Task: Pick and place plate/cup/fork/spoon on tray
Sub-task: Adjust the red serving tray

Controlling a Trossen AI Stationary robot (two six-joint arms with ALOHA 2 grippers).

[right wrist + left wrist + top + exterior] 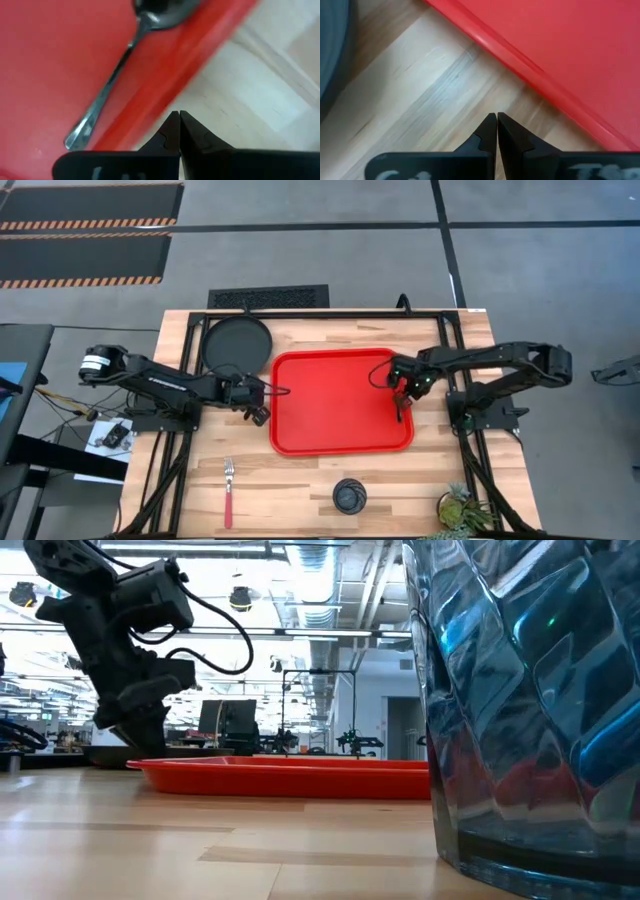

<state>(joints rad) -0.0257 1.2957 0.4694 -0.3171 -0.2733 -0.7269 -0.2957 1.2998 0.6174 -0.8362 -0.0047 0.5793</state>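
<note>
The red tray [340,405] lies at the table's middle. The dark spoon [120,65] lies flat on the tray floor beside its right rim, and also shows in the high view [399,412]. My right gripper [176,119] is shut and empty, above that rim next to the spoon [403,392]. My left gripper [496,119] is shut and empty over bare wood just left of the tray's left rim [262,406]. The black plate [237,345] lies at the far left. The red-handled fork [229,492] and the dark cup [349,496] rest near the front edge.
A small potted plant [458,510] stands at the front right corner; the dark cup's bluish glass fills the right of the low view. Bare wood lies in front of the tray, between fork and cup.
</note>
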